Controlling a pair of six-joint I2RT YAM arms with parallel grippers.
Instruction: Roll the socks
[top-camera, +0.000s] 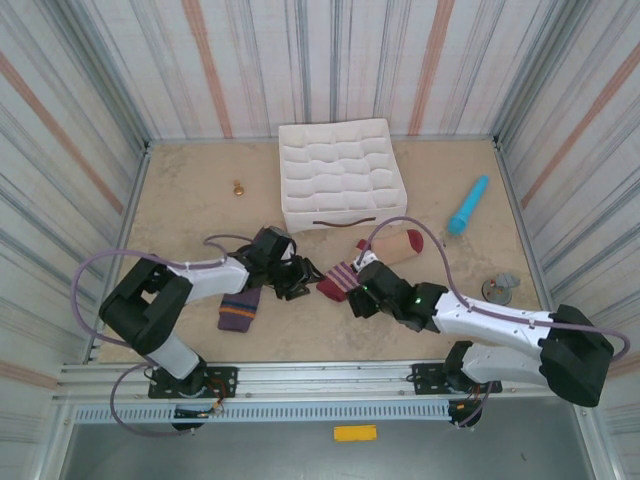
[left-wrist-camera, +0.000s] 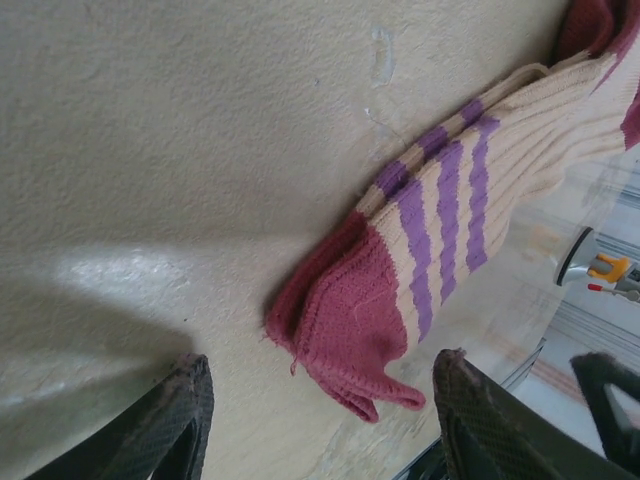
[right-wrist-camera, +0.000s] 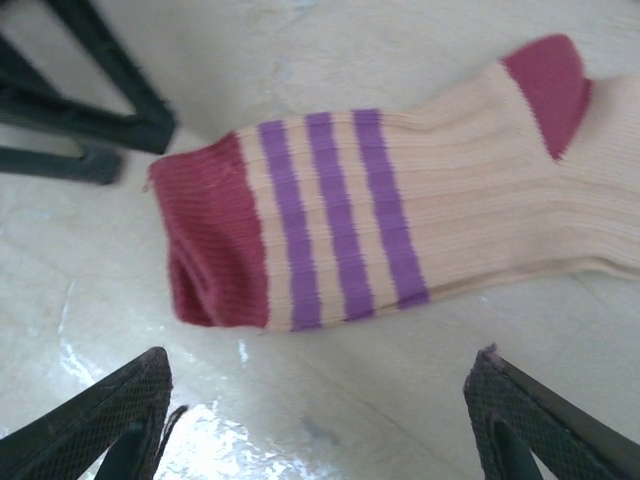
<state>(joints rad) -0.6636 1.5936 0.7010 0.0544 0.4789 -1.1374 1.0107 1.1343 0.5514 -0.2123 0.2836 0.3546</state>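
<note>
While the left gripper (left-wrist-camera: 322, 390) and right gripper (right-wrist-camera: 320, 380) both hang spread over the beige sock (right-wrist-camera: 400, 220) lying flat on the table (top-camera: 190, 200), with the purple sock (top-camera: 240, 308) apart, I fear pinching one cuff layer would drag it, not roll it.

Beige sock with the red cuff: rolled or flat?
Flat, not rolled: the beige sock lies stretched full-length on the table.
</note>
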